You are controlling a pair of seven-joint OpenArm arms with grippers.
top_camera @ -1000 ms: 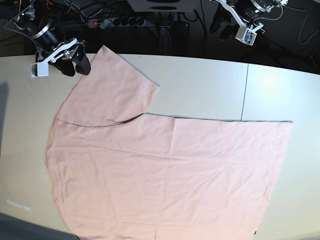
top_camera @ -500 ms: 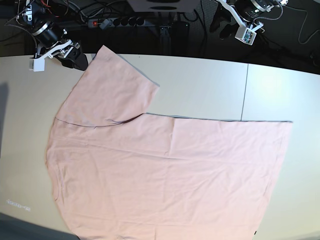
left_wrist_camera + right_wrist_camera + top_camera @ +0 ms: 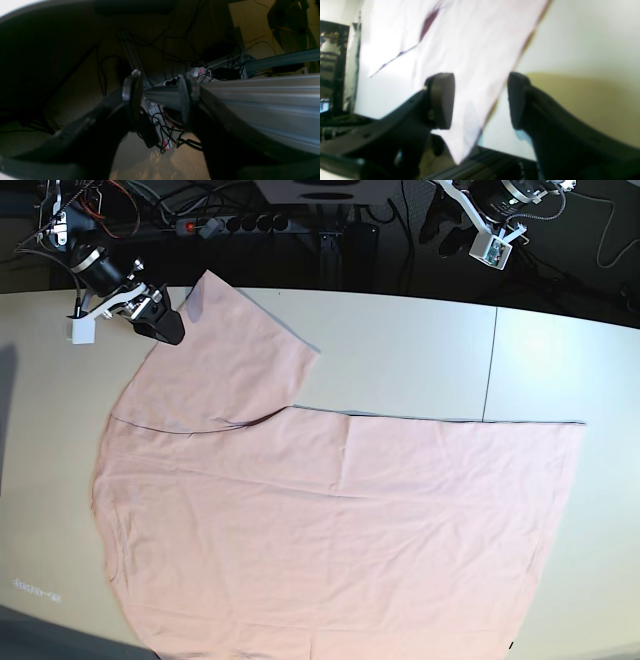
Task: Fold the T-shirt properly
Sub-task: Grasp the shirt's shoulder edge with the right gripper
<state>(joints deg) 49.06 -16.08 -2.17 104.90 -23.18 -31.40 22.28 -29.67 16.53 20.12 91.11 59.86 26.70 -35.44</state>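
Note:
The T-shirt [image 3: 330, 520] lies spread on the white table [image 3: 400, 350], plain pale pink side up, with one sleeve [image 3: 225, 355] reaching toward the far left corner. My right gripper [image 3: 162, 326] hovers at that sleeve's left edge. Seen from the right wrist, the gripper [image 3: 480, 102] stands open. The sleeve corner [image 3: 470, 62] shows between its fingers, and nothing is gripped. My left gripper [image 3: 447, 232] hangs beyond the table's far edge at the upper right. From the left wrist, the gripper [image 3: 160, 97] is open and empty over the floor.
A seam [image 3: 490, 365] crosses the table right of centre. Behind the far edge are a power strip [image 3: 240, 223], cables and a metal frame rail [image 3: 262, 100]. The shirt's hem [image 3: 560, 510] lies near the table's right side. Bare tabletop shows at the far right [image 3: 560, 360].
My right gripper drew back toward the far left corner, then came forward and right to the sleeve's edge. The left arm and the shirt have not moved.

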